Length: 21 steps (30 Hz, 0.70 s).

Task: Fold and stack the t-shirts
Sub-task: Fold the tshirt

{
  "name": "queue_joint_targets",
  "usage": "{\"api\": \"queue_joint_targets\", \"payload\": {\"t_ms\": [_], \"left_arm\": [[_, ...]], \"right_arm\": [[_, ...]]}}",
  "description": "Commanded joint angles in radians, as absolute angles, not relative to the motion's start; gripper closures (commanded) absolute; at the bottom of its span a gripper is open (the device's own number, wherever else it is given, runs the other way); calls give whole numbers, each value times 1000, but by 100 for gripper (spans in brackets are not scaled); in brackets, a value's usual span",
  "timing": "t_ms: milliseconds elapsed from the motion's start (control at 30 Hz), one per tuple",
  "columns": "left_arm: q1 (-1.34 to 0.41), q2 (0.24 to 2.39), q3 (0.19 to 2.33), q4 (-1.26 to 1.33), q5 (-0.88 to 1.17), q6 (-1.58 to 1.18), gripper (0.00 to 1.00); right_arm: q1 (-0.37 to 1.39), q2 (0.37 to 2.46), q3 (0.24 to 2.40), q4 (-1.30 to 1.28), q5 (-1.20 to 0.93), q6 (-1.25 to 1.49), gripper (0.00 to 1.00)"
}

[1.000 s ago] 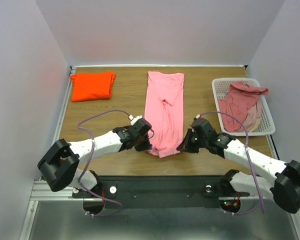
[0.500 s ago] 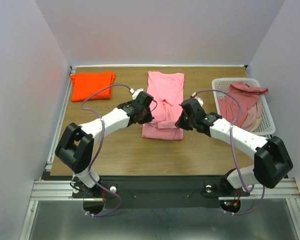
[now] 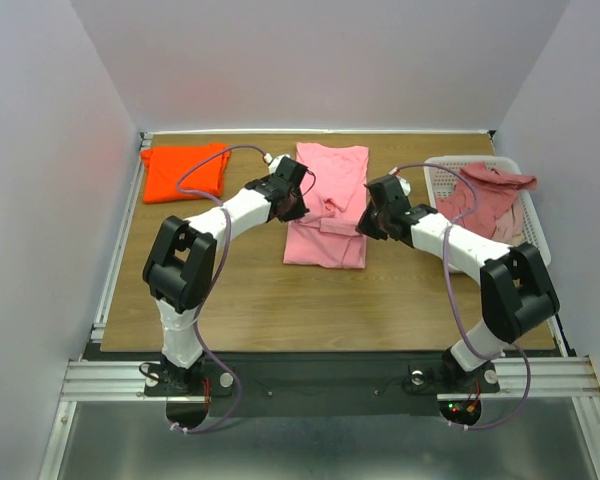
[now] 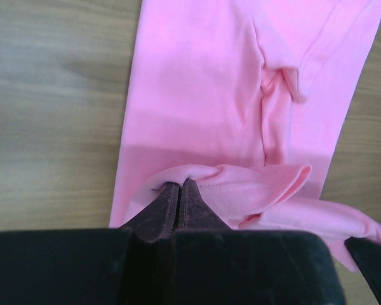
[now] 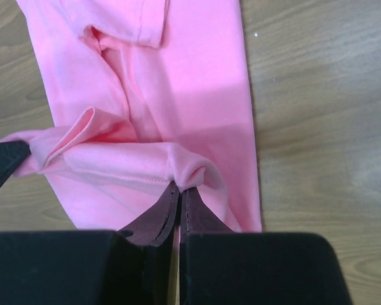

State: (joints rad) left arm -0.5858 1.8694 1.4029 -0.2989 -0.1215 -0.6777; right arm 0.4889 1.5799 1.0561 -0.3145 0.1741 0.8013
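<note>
The bubblegum pink t-shirt (image 3: 332, 205) lies lengthwise at the table's middle back, its near end doubled over towards the far end. My left gripper (image 3: 298, 206) is shut on the hem's left corner (image 4: 178, 175), held above the shirt body (image 4: 197, 82). My right gripper (image 3: 366, 224) is shut on the hem's right corner (image 5: 190, 171), above the shirt (image 5: 190, 82). The bright orange t-shirt (image 3: 185, 170) lies folded at the back left. Dusty rose t-shirts (image 3: 485, 205) are heaped in the basket.
A white plastic mesh basket (image 3: 438, 176) stands at the back right by the right wall. Bare wooden table (image 3: 280, 300) lies in front of the pink shirt. Grey walls close in the left, back and right.
Both grippers have carried the pink shirt's near hem from the table's front edge towards the back, folding the shirt over itself. The arms now reach far over the table.
</note>
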Motion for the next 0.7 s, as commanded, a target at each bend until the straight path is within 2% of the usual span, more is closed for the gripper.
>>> {"api": "queue_joint_targets", "payload": {"t_ms": [0, 400, 433, 500, 533, 567, 600, 633, 667], "left_arm": [[-551, 1911, 1483, -301, -117, -626, 100], [-534, 2009, 1557, -296, -64, -580, 98], [-534, 2013, 1560, -293, -63, -578, 97], [-534, 2020, 1559, -291, -63, -578, 80], [-534, 2022, 1560, -293, -58, -578, 77], [-534, 2023, 1559, -291, -58, -578, 76], [-534, 2022, 1557, -294, -57, -577, 62], [-534, 2020, 1555, -299, -57, -577, 54], [-534, 2011, 1554, -310, -66, -581, 45]], "right_arm": [[451, 1633, 1121, -259, 158, 772, 100], [423, 1721, 1178, -249, 173, 776, 100], [422, 1720, 1178, -249, 187, 779, 97], [417, 1718, 1183, -249, 193, 775, 88], [417, 1721, 1186, -249, 184, 758, 71], [416, 1721, 1192, -249, 167, 740, 62], [416, 1724, 1201, -250, 149, 723, 51], [416, 1718, 1201, -250, 129, 713, 35], [416, 1715, 1198, -250, 91, 692, 32]]}}
